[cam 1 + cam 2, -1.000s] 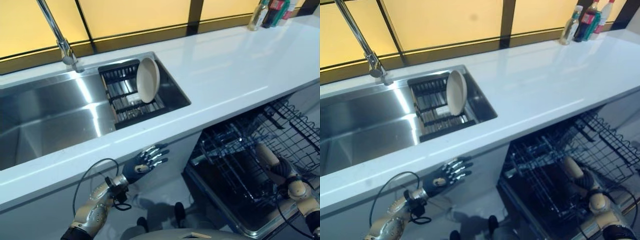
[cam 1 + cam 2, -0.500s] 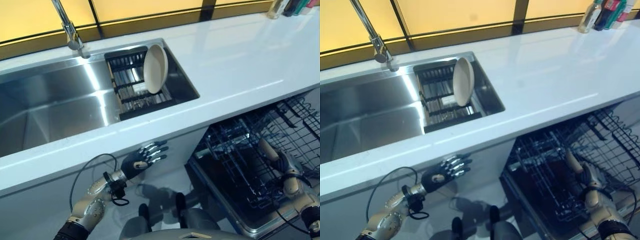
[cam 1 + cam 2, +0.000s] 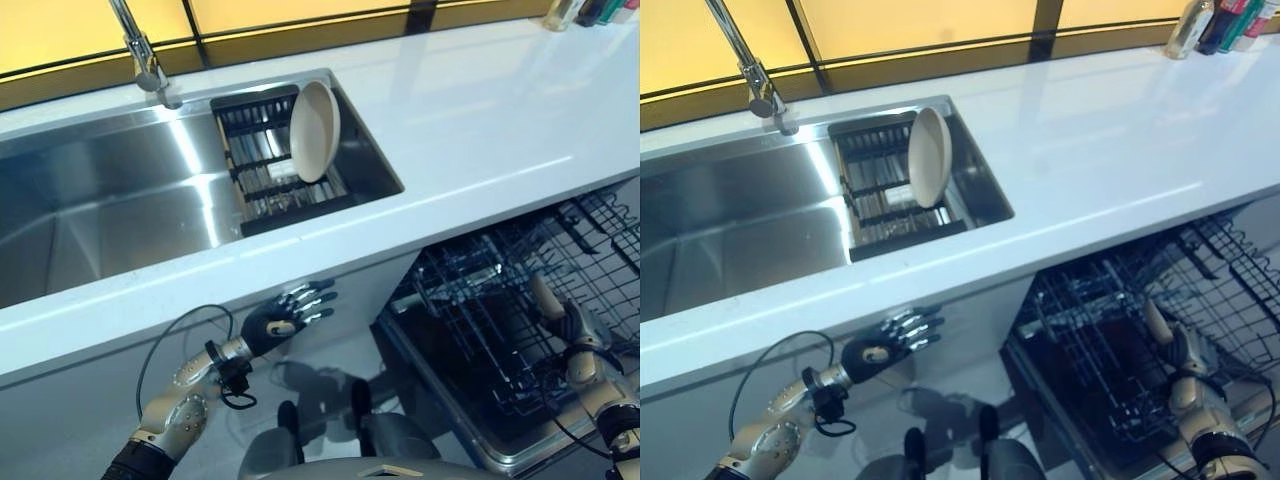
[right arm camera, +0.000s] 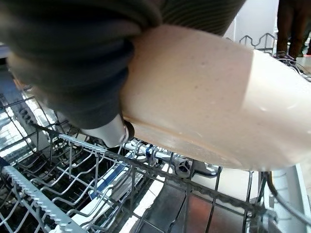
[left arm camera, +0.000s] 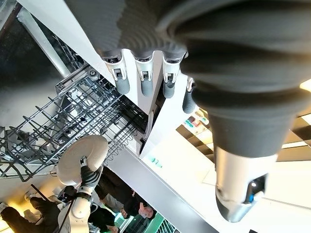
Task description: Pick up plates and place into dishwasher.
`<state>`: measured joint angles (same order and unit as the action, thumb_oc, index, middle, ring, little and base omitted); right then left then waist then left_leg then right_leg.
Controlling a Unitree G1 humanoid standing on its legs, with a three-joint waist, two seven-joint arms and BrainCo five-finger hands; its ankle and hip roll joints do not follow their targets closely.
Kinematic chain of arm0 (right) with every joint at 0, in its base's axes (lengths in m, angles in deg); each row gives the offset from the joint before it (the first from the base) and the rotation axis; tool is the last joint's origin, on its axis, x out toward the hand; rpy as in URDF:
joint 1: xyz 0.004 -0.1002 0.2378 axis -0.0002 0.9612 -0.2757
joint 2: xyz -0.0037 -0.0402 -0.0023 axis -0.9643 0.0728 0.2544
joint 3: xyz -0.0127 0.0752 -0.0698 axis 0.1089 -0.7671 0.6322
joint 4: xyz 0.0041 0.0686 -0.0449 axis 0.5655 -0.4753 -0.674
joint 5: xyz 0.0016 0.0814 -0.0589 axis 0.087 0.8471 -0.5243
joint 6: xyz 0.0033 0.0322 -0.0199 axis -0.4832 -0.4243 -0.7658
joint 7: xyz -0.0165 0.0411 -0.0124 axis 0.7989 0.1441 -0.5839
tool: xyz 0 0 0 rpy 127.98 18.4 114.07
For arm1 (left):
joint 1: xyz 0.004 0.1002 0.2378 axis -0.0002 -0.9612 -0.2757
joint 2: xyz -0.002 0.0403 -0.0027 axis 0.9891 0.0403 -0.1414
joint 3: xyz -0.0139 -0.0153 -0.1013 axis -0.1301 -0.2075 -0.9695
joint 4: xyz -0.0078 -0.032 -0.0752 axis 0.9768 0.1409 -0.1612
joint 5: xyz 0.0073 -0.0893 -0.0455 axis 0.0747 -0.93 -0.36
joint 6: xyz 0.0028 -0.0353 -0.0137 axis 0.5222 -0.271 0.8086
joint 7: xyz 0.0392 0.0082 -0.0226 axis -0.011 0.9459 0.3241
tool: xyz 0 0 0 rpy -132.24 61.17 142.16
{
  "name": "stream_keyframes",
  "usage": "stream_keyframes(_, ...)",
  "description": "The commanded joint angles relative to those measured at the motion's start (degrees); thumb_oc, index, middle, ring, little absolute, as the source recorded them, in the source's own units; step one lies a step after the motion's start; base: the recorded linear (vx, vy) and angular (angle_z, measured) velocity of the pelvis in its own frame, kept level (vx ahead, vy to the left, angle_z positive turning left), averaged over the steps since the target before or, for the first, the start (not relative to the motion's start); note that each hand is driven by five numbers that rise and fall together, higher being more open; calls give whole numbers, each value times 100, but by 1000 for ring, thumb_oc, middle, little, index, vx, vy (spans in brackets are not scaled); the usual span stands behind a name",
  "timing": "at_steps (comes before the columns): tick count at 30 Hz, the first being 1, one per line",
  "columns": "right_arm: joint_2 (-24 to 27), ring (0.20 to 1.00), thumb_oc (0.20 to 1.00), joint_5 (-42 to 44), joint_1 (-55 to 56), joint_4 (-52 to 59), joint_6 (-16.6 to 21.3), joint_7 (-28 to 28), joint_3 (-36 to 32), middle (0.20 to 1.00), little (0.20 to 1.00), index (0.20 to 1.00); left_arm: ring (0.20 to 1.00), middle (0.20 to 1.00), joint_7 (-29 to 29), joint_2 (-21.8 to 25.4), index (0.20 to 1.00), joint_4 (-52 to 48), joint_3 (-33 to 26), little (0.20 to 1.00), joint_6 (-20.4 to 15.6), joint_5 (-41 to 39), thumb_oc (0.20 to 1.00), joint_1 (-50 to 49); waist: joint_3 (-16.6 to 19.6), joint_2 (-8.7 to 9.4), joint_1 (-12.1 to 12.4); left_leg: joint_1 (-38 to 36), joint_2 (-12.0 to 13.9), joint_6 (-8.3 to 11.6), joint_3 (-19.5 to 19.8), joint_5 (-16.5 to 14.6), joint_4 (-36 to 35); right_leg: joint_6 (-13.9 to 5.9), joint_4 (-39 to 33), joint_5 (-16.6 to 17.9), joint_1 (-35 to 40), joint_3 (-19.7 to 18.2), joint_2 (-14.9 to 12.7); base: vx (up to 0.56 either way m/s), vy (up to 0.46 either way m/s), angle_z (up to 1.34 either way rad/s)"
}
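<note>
Two plates seen; one cream plate (image 3: 545,297) gripped by right robot hand (image 3: 578,335) over dishwasher rack (image 3: 1110,330), held edge-on, judged for slotting between tines; second plate (image 3: 314,131) stood upright in sink rack (image 3: 265,160); left robot hand (image 3: 278,318) empty, fingers relaxed, left of dishwasher rack.

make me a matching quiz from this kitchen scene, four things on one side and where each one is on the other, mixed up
Things:
1. cream plate in the right hand
2. second cream plate
3. left hand
4. bottles

Places:
A. standing on edge in the dark drying rack in the sink
B. far right end of the white countertop, by the window
C. over the pulled-out dishwasher rack
D. below the countertop edge, in front of the cabinet, holding nothing

Pairs: 1-C, 2-A, 3-D, 4-B
</note>
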<state>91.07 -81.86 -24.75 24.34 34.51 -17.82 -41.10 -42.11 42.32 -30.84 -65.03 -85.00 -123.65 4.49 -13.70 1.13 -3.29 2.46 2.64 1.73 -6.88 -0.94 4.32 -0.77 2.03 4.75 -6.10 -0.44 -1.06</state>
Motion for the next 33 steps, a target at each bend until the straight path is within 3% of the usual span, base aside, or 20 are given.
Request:
stream_keyframes(1, 209, 200, 200, 335, -528, -97, 158, -334, 7, 200, 200, 200, 1000, 1000, -9, 149, 1000, -488, 129, 1000, -235, -383, 1000, 239, 109, -81, 98, 557, 147, -360, 11, -392, 850, -469, 761, -288, -180, -69, -379, -45, -15, 4)
stream_keyframes(7, 272, 200, 200, 318, -772, -43, 88, -367, 192, 200, 200, 200, 1000, 1000, -51, 159, 1000, -475, 176, 1000, -342, -436, 1000, 427, -52, -197, 72, 772, 123, -344, 24, -348, 965, -418, 850, -292, -356, -73, -395, -77, -4, 1)
stream_keyframes(8, 279, 482, 482, 359, -816, -62, 78, -370, 209, 482, 482, 482, 1000, 1000, -59, 162, 1000, -498, 172, 1000, -347, -449, 1000, 441, -76, -218, 73, 802, 118, -337, 25, -340, 984, -404, 858, -291, -376, -73, -393, -48, 8, 2)
stream_keyframes(9, 280, 598, 598, 399, -845, -79, 72, -374, 223, 598, 598, 598, 1000, 1000, -69, 158, 1000, -513, 179, 1000, -357, -455, 1000, 455, -88, -231, 72, 822, 116, -334, 27, -335, 991, -393, 861, -294, -390, -74, -391, -42, 11, 2)
stream_keyframes(10, 282, 1000, 1000, 398, -895, -109, 28, -394, 246, 1000, 1000, 1000, 1000, 1000, -81, 139, 1000, -513, 196, 1000, -378, -447, 1000, 477, -110, -246, 71, 841, 109, -329, 31, -327, 993, -379, 863, -299, -404, -75, -389, -33, 16, 2)
stream_keyframes(18, 378, 1000, 1000, 296, -918, -116, -148, -484, 270, 1000, 1000, 1000, 1000, 1000, -129, 116, 1000, -585, 198, 1000, -425, -508, 1000, 482, -140, -299, 30, 850, 93, -298, 37, -302, 978, -326, 864, -325, -412, -81, -391, 5, 18, 0)
stream_keyframes(25, 433, 1000, 1000, 260, -654, -27, -65, -552, 35, 1000, 1000, 1000, 1000, 1000, -64, 61, 1000, -597, 154, 1000, -416, -492, 1000, 314, -1, -256, -19, 632, 78, -300, 0, -344, 863, -332, 788, -345, -244, -113, -407, 50, 40, 0)
stream_keyframes(30, 400, 1000, 1000, 570, -229, 385, 272, -499, -304, 1000, 1000, 1000, 1000, 1000, -9, -29, 1000, -565, 30, 1000, -443, -507, 1000, 49, 204, -200, -99, 395, 77, -306, -68, -364, 715, -356, 724, -362, -92, -142, -416, 79, 75, -3)
stream_keyframes(33, 287, 1000, 1000, 954, 81, 829, 472, -109, -551, 1000, 1000, 1000, 1000, 1000, 2, -146, 1000, -476, -59, 1000, -434, -473, 1000, -99, 346, -145, -175, 204, 68, -318, -125, -391, 607, -373, 688, -366, 5, -167, -420, 89, 80, -9)
